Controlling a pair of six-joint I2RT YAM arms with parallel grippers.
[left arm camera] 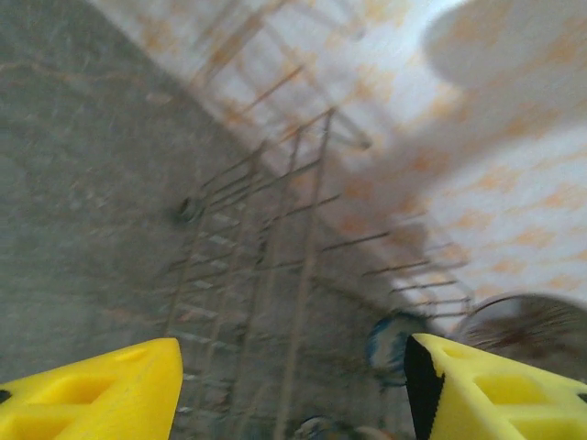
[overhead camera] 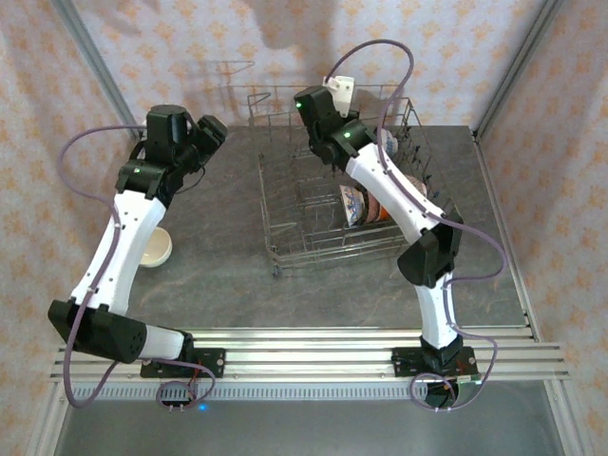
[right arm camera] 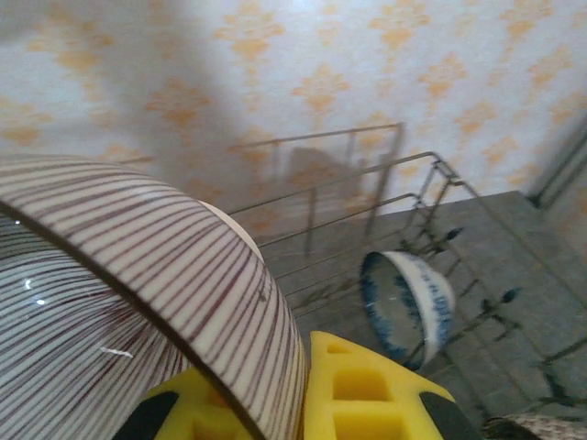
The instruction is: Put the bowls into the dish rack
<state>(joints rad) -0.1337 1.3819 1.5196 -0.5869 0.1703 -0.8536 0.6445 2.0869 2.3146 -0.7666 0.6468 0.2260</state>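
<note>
Gripping a brown-striped bowl [right arm camera: 138,275] by its rim, the right tool [right arm camera: 293,385] hangs over the dish rack [overhead camera: 304,223]. The bowl is best lowered on edge between free tines, clear of the blue-and-white bowl [right arm camera: 408,302]. The left tool [left arm camera: 293,394] gapes empty.

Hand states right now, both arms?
Left hand: open, nothing between its fingers.
Right hand: closed on the rim of the brown-striped bowl.

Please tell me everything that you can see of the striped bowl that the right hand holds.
The striped bowl looks ceramic, cream with thin dark-brown lines running to its rim, inside and out. It is tilted on edge, its wall pinched between the yellow fingers of the right hand. The dish rack stands behind it.
</note>
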